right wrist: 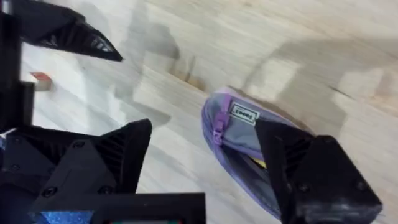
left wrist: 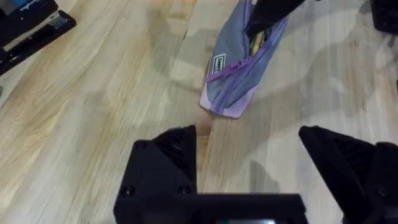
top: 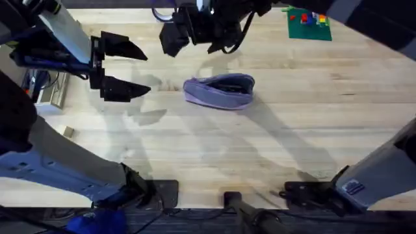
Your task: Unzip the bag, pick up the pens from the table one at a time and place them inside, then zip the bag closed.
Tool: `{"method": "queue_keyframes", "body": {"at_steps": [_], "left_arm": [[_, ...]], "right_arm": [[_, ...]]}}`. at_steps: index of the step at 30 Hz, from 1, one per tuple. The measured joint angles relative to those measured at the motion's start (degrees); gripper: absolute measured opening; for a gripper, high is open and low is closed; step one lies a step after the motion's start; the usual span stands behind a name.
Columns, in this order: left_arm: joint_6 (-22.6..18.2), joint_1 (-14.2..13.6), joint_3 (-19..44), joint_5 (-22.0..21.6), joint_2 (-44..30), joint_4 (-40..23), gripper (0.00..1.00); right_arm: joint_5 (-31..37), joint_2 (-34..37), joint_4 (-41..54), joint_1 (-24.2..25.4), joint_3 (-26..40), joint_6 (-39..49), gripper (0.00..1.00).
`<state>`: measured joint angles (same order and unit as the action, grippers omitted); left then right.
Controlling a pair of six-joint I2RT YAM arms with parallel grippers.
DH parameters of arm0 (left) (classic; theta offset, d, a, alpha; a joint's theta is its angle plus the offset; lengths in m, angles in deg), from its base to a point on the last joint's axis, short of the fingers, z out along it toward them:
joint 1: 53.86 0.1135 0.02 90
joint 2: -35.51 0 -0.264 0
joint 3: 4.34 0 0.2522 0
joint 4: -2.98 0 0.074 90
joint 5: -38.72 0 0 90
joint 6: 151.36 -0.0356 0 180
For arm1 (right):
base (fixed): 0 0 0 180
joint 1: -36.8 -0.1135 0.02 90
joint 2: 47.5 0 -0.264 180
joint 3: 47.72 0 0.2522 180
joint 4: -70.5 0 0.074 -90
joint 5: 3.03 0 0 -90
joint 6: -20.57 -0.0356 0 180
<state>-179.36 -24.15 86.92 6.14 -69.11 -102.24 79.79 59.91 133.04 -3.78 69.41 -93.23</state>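
Bag [top: 219,91]: we see it lavender, unzipped, mid-table [top: 292,143].
Left gripper [top: 133,68]: fingers apart, at its 9 o'clock.
Right gripper [right wrist: 205,155]: fingers apart, above it.
Hidden: contents barely visible.

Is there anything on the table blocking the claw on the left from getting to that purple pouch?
Nothing visible does. The left gripper hangs open beside the soft lavender fabric pouch, with bare light wooden tabletop between them. The right gripper is above the pouch, not between the two.
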Motion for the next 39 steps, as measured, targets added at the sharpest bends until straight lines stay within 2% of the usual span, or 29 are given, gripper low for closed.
{"method": "queue_keyframes", "body": {"at_steps": [11,18,22,28,33,39], "left_arm": [[0.00,0.00,0.00,0.00,0.01,0.01,0.995],[0.00,0.00,0.00,0.00,0.00,0.02,0.995],[0.00,0.00,0.00,0.00,0.00,0.00,0.995],[0.00,0.00,0.00,0.00,0.00,0.00,0.995],[0.00,0.00,0.00,0.00,0.00,0.00,0.995],[0.00,0.00,0.00,0.00,0.00,0.00,0.995]], "right_arm": [[-1.01,0.00,-1.17,1.44,0.28,-2.08,0.995],[0.13,0.26,2.64,3.70,4.48,-2.77,0.993],[-0.26,3.40,7.84,4.39,10.15,-3.24,0.993],[-3.12,12.19,15.28,4.37,17.98,-3.43,0.994],[-5.88,16.11,17.57,4.37,18.62,-3.85,0.994],[-7.16,16.83,18.11,4.37,18.80,-4.20,0.994]]}}
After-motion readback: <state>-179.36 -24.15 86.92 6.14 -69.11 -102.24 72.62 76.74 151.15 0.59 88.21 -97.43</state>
